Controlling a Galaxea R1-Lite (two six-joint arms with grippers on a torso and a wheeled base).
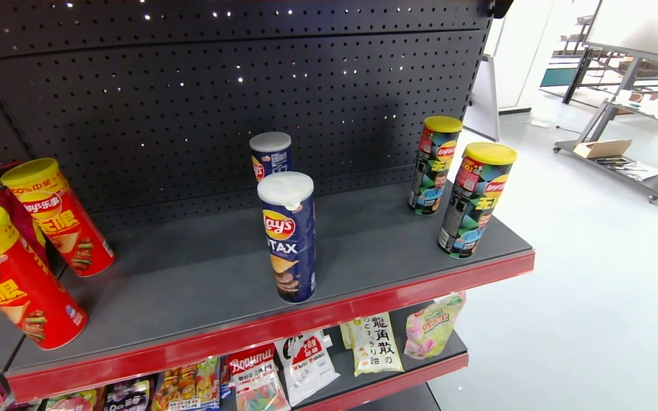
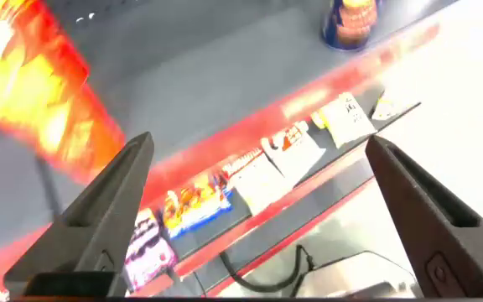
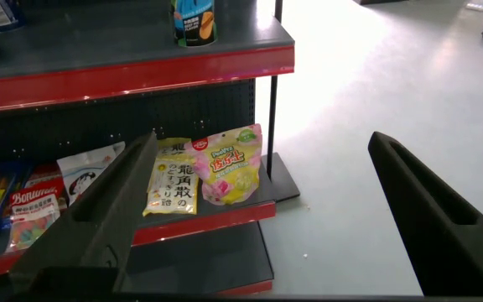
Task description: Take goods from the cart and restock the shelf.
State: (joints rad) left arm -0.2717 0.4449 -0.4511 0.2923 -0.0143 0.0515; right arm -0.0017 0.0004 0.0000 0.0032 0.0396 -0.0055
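— Are the claws holding anything?
— No, left gripper (image 2: 260, 143) and right gripper (image 3: 264, 138) are both gaping, empty. The blue can (image 1: 287, 237) is standing upright on the shelf (image 1: 192, 274) ahead; the red can (image 2: 32, 75), blurred, is probably sitting nearest the left.

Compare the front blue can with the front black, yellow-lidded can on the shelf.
Body: the blue can is dark blue; the black can is black with a many-coloured pattern.
Lid: the blue can's is white, the black can's yellow.
Place: the blue can stands midway along the shelf, the black can at its right end.
Both stand upright near the front edge.
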